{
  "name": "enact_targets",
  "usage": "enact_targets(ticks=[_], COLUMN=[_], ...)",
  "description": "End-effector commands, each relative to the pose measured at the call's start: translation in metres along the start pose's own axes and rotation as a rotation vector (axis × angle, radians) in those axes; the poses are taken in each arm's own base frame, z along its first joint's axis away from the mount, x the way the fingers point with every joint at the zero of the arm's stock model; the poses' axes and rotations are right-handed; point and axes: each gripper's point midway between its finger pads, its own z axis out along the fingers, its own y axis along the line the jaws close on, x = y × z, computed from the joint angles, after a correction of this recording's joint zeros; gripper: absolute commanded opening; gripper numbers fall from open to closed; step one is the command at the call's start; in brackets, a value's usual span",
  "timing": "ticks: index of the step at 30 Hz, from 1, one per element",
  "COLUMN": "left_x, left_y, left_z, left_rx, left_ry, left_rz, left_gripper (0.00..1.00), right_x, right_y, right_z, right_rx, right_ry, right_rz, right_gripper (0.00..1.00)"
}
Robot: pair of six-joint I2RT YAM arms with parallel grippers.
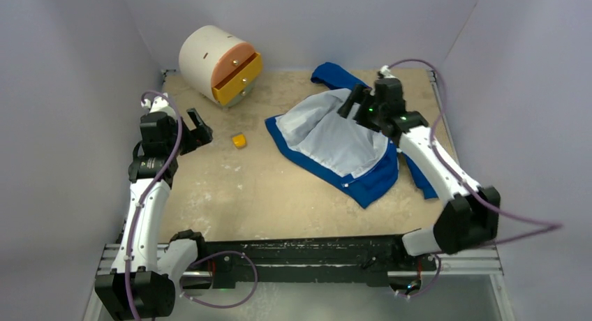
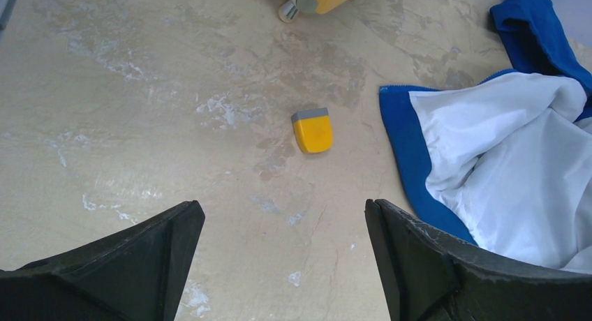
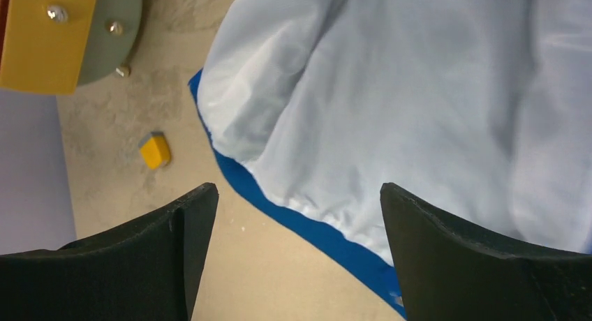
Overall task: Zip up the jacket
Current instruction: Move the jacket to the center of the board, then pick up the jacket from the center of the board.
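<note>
The jacket (image 1: 328, 136) lies spread open on the right half of the table, its pale lining up and a royal-blue border around it. In the left wrist view the jacket (image 2: 502, 160) fills the right side. My right gripper (image 1: 352, 101) hangs over the jacket's far part, open, with nothing between its fingers. In the right wrist view that gripper (image 3: 297, 190) frames the jacket (image 3: 391, 91) and its blue edge from above. My left gripper (image 1: 199, 129) stands open at the left, apart from the jacket. Below the left gripper (image 2: 281, 206) is only bare table.
A small yellow block (image 1: 239, 140) lies between the left gripper and the jacket; the yellow block (image 2: 312, 131) has a grey end. A round cream drawer unit (image 1: 216, 63) with one yellow drawer stands at the back left. White walls close in three sides.
</note>
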Motion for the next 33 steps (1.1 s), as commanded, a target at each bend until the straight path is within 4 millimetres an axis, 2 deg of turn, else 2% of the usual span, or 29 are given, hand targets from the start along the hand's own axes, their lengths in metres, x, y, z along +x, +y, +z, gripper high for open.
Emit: enact_targets(ticks=[1,5,6,7,11,16,25,27,31,32,33], left_x=[-0.002,-0.002,-0.002,-0.002,-0.001,0.000,-0.001,-0.001,0.000,0.000,0.000], left_y=[-0.002,-0.003,-0.004,-0.004,-0.006,-0.010,-0.020,-0.022,-0.025,-0.025,-0.025], left_z=[0.000,-0.001,0.000,0.000,0.001,0.001,-0.006,-0.007,-0.007,-0.007,-0.007], left_rx=[0.021,0.029,0.031,0.033,0.045,0.068,0.120,0.131,0.150,0.151,0.152], left_ry=[-0.015,-0.016,-0.015,-0.013,-0.007,0.001,-0.008,-0.009,-0.002,0.000,0.000], left_rz=[0.009,0.010,0.010,0.010,0.009,0.008,0.008,0.007,0.005,0.003,0.002], left_gripper=[0.93,0.93,0.93,0.93,0.93,0.93,0.93,0.93,0.93,0.93,0.93], right_x=[0.019,0.035,0.034,0.037,0.060,0.076,0.101,0.107,0.111,0.109,0.107], right_y=[0.061,0.098,0.109,0.113,0.113,0.121,0.089,0.081,0.078,0.080,0.084], right_z=[0.044,0.091,0.101,0.111,0.156,0.189,0.246,0.254,0.253,0.251,0.248], right_rx=[-0.091,-0.091,-0.097,-0.090,-0.015,0.023,0.187,0.213,0.208,0.196,0.180], right_ry=[0.093,0.153,0.158,0.174,0.248,0.260,0.274,0.278,0.265,0.256,0.248], right_rz=[-0.024,-0.090,-0.101,-0.111,-0.165,-0.233,-0.349,-0.360,-0.369,-0.364,-0.359], right_gripper=[0.90,0.91,0.91,0.91,0.91,0.91,0.89,0.79,0.40,0.28,0.20])
